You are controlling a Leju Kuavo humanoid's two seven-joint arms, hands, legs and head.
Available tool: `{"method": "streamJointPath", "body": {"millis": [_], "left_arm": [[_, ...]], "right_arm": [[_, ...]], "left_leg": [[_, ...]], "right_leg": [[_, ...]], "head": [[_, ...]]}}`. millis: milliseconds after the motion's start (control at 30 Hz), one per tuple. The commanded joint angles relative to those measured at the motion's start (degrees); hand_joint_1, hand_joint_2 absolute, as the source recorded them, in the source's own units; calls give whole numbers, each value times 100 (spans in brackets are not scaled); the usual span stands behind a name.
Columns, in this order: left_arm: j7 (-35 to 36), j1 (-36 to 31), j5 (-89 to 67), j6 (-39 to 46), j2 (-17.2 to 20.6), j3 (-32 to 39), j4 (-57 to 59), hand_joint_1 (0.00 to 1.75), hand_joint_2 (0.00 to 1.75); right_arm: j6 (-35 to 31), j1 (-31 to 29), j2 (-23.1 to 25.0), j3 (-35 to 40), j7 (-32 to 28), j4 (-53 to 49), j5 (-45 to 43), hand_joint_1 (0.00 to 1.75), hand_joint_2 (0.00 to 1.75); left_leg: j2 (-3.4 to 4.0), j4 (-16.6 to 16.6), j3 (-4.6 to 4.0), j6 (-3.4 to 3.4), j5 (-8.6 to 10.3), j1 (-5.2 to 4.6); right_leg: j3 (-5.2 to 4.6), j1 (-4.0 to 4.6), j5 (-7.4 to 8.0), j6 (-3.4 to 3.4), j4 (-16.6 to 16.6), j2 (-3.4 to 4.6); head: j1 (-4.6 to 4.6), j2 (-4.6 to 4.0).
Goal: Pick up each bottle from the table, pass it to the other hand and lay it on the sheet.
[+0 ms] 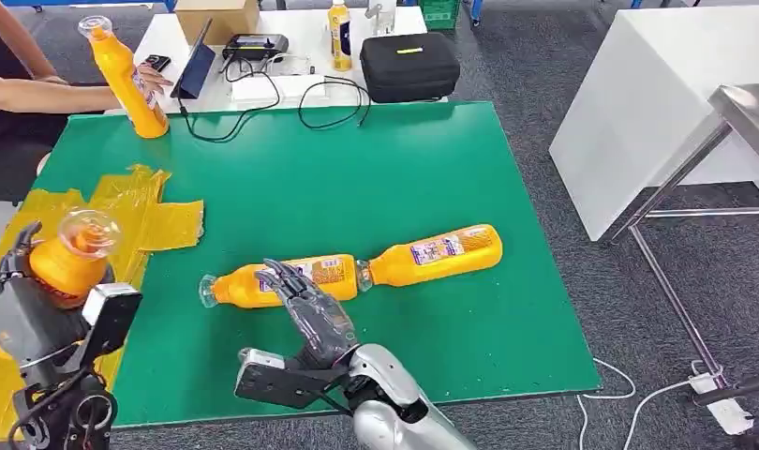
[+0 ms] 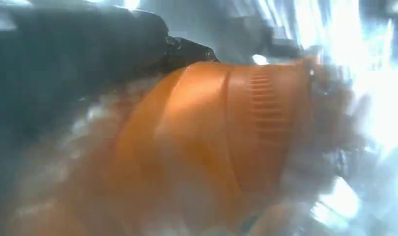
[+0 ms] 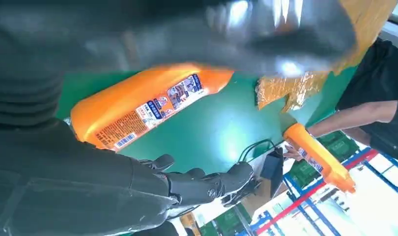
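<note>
The right robot hand (image 1: 312,314) hovers with fingers spread, holding nothing, well above an orange bottle (image 1: 263,282) lying on the green bench (image 1: 376,178). The left robot hand (image 1: 24,281) grips another bottle (image 1: 71,258) over the yellow sheet (image 1: 141,202). Smooth, rigid plastic (likely slippery); grasp mid-body.

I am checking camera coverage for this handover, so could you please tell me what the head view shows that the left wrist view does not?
Head view alone: the right hand open above a lying bottle, a second lying bottle, the yellow sheet, the green table, and a person's hand on an upright bottle. Left wrist view alone: blurred ribbing on the held bottle. Both show that bottle, held in the left hand.
</note>
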Motion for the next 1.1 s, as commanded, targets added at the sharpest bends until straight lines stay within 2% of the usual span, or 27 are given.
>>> {"method": "streamJointPath", "body": {"millis": [33,267,600,667,833,1000,1033,1067,1100], "left_arm": [[74,-494,-767,33,50,459,1078,175,175],[913,-1025,-1381,33,561,245,2911,175,175],[888,-1061,-1340,33,610,251,2965,175,175],[1071,-1135,-1331,33,708,233,3289,175,175],[1398,-1351,-1507,33,1183,237,4104,175,175],[1432,-1608,-1399,33,1605,452,4726,175,175],[1521,-1633,-1514,33,1665,447,4775,14,175],[1766,-1542,-1829,33,1687,445,4492,0,175],[2654,-1433,-2303,33,1758,399,4274,0,0]], "right_arm": [[28,-353,-263,165,-33,237,-133,0,0],[70,-408,-330,300,-60,269,-227,0,0],[72,-410,-336,300,-61,266,-231,0,0],[98,-408,-354,326,-62,248,-239,0,0],[146,-441,-434,382,-73,230,-265,0,0],[209,-490,-440,442,-127,274,-320,0,0],[216,-490,-440,452,-135,280,-330,0,0],[220,-497,-443,463,-140,284,-346,0,0],[221,-527,-432,492,-138,327,-373,0,0]], "left_leg": [[-1,-12,14,-9,4,4],[-14,-27,32,-14,11,5],[1,-5,7,-5,2,7],[-1,-11,17,-9,2,10],[6,-13,16,-11,4,9],[7,-9,14,-14,2,14],[10,-5,7,-9,1,12],[5,-5,5,-7,2,12],[9,-4,10,-13,-1,21]], "right_leg": [[16,4,2,-6,-12,-8],[35,6,2,-10,-22,-24],[9,6,0,-3,-5,-7],[21,10,-1,-5,-11,-12],[19,9,2,-8,-12,-4],[16,13,1,-10,-9,-4],[7,11,2,-7,-5,0],[6,9,1,-5,-4,-4],[13,16,1,-9,-7,-3]], "head": [[0,-2],[0,-2],[0,-2],[0,0],[2,-2],[0,0],[0,-2],[2,-2],[2,-2]]}}
